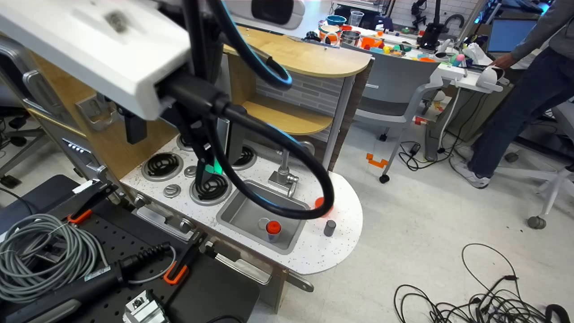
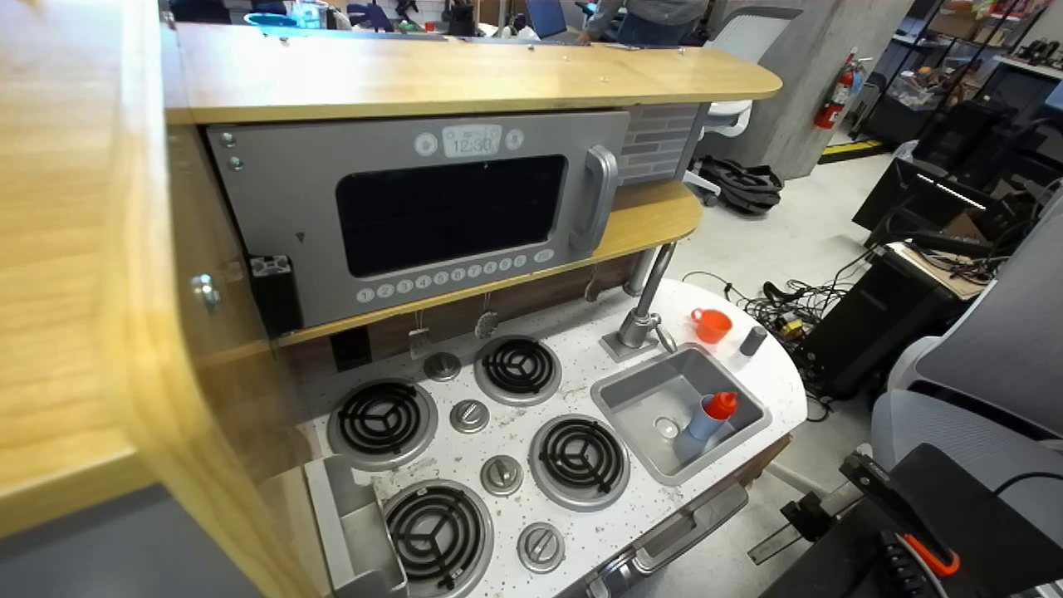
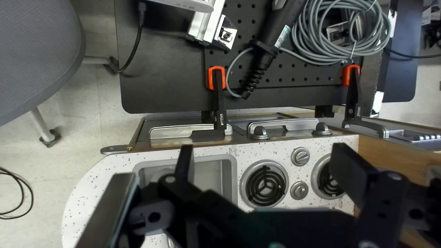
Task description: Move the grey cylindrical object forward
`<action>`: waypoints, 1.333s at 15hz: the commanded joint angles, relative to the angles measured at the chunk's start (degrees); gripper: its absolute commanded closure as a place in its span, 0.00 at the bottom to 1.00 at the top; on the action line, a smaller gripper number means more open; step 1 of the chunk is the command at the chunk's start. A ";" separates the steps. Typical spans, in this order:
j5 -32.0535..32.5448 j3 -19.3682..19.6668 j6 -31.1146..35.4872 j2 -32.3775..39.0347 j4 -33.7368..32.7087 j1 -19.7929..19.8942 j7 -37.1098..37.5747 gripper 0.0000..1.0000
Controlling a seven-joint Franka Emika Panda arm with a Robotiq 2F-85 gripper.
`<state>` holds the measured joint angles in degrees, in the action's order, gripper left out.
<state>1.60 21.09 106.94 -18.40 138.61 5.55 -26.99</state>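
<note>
While the gripper (image 3: pixel 265 158) hangs spread wide, the cylinder (image 2: pixel 753 341) sits on the counter (image 2: pixel 784 386) beside the sink (image 2: pixel 652 392), near the mug (image 2: pixel 712 326). I'd come straight down around it, squeeze gently, then slide it, dodging that mug.

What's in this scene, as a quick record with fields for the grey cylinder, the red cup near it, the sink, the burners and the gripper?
Grey cylinder: on the counter beside the sink, looks upright
Red cup: on the counter near the grey cylinder, not touching it
Sink contents: a blue-grey cup with a red item at its mouth
Burners: four, on the same counter
Gripper: open, above the counter, not touching the grey cylinder
</note>
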 commanded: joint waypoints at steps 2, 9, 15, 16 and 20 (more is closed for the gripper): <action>0.13 -2.61 3.71 4.91 -0.01 0.96 -0.55 0.00; -1.82 -3.65 23.53 17.95 0.32 2.30 -1.02 0.00; -4.10 -5.69 38.10 30.85 -2.89 6.72 -2.01 0.00; -5.19 -6.45 38.23 32.86 -4.13 7.90 -2.57 0.00; -6.06 -9.15 37.75 40.17 -10.71 12.21 -3.83 0.00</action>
<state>-3.00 14.52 144.19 15.89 133.82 14.15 -28.75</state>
